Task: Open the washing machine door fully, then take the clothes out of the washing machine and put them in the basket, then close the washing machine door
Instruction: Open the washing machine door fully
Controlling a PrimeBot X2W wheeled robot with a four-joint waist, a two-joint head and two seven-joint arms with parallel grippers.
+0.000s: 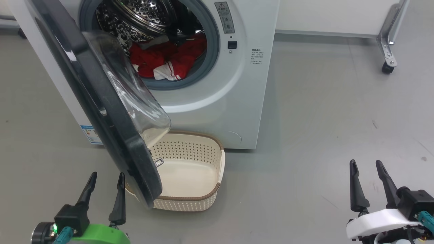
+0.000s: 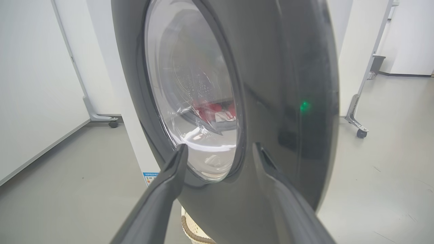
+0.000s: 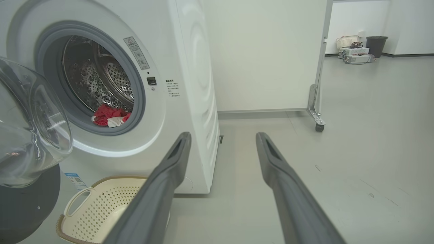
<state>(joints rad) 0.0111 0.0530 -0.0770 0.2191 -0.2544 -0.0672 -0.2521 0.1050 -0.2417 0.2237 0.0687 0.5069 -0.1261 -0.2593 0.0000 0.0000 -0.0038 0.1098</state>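
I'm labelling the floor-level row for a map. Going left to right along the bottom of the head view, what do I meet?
left gripper → basket → right gripper. The washing machine door is left out, since it overlaps both the left gripper and the basket.

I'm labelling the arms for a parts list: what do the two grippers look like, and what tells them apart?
The left gripper sits on a bright green wrist shell with a lit green light; the right gripper sits on a white shell. Each has two long, dark, tapering fingers on a black block, with a teal connector beside it.
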